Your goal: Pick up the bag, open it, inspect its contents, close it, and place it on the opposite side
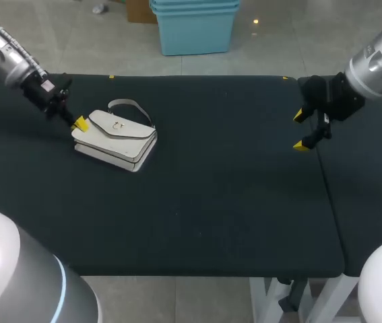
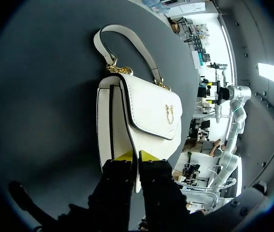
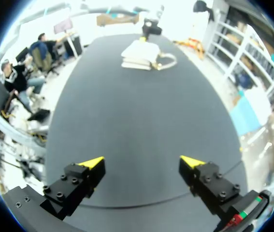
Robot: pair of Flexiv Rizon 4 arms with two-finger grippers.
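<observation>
Item: bag [image 1: 116, 138]. Small, white, boxy, with a fold-over front. Lies flat near the far left corner of the table [image 1: 231, 202], flap side up.

Handling: probably light. Looks like smooth, semi-stiff leather, so likely holds its shape yet may slip between hard tips.

Flap [image 2: 151, 111]: thin, dark-edged, seemingly pliant. Best pinched at its free edge for opening.

Strap [image 2: 122, 36]: short, arched, joined by gold chain links. Suits lifting and carrying, though likely lets the body swing.

Clasp [image 2: 169, 113]: small, gold, mid-flap. May resist a light pull.

Left gripper [image 2: 136, 155]: tips nearly together, pinching a thin edge at the bag's end nearest the table's left edge.

Right gripper [image 3: 141, 162]: fingers spread wide, holding nothing. Hangs over the table's right side near the far edge, well apart from the bag.
</observation>
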